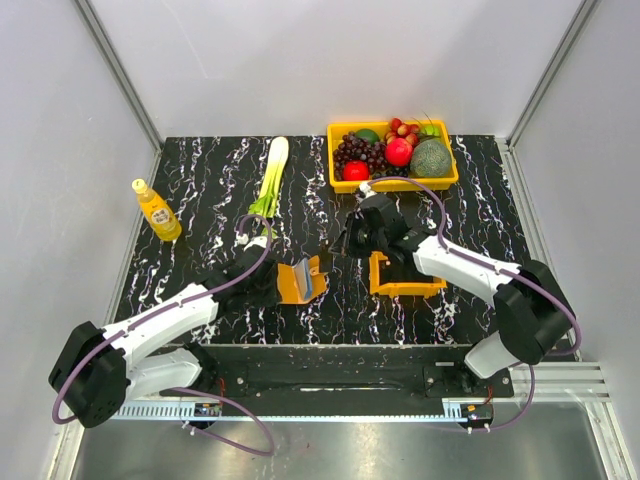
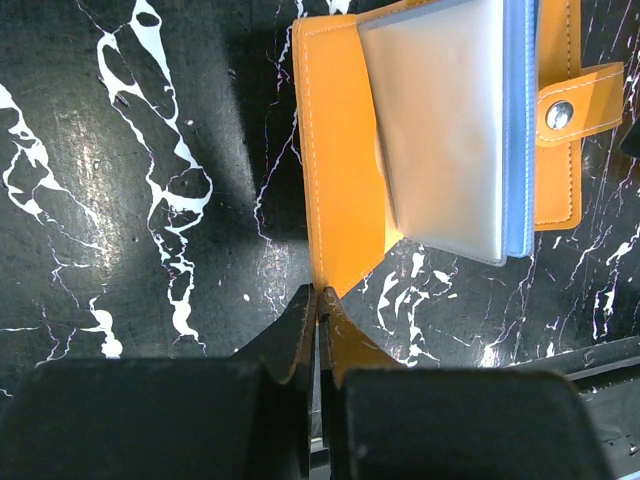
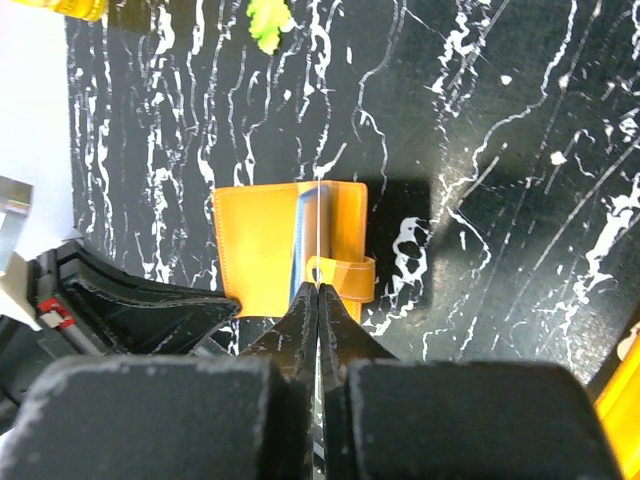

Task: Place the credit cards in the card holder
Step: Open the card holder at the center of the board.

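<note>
The card holder [image 1: 293, 283] is seen held open just above the black marbled table [image 1: 200, 180], just ahead of the arm bases and between the two grippers. In the left wrist view its orange cover [image 2: 335, 150] is spread flat, with a fan of clear sleeves [image 2: 440, 130] raised from it and a pale blue edge [image 2: 518, 130] showing along their far side. A snap tab [image 2: 580, 100] is seen projecting from the holder's outer edge.

The left gripper [image 2: 320, 300] is closed to a thin slit, and the near corner of the orange cover is pinched between its fingers. In the top view this gripper [image 1: 268, 285] is found at the holder's left side, in contact with it.

The right gripper [image 3: 318, 290] is likewise pressed almost together, and a thin pale credit card [image 3: 318, 230] is held in it edge-on, so that only a fine white line is seen. That line is set over the middle of the card holder [image 3: 255, 240], in line with the sleeves and just above the snap tab [image 3: 345, 272]. Whether the card's edge is touching the holder cannot be told. From above, the right gripper [image 1: 335, 250] is seen just beside the holder's right edge.

A small orange tray [image 1: 405, 287] is seen under the right arm, a yellow fruit basket [image 1: 392, 181] at the far edge, with a green vegetable [image 1: 270, 178] and a yellow bottle [image 1: 157, 210] to the left.
</note>
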Motion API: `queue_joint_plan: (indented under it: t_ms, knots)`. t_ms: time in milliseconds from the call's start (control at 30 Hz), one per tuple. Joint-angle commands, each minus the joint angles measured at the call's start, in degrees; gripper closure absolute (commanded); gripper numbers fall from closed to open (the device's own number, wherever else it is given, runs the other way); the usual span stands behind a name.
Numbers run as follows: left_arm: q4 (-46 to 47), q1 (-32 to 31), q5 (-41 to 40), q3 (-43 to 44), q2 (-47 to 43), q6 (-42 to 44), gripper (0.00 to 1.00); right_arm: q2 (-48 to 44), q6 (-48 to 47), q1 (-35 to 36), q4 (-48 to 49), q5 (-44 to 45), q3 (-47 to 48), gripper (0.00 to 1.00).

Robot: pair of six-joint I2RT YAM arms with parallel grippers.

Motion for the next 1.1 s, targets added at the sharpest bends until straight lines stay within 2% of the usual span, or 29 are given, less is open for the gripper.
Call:
queue_joint_plan:
  t_ms: [0, 1067]
  knots:
    - [0.90, 0.17, 1.01, 1.29, -0.19, 1.21, 1.00, -2.12, -0.61, 0.13, 0.81, -3.53, 3.47, 1.00]
    - [0.72, 0.17, 0.92, 2.08, -1.15, 1.38, 1.00, 6.41, -1.14, 4.44, 1.07, -5.29, 6.99, 1.00]
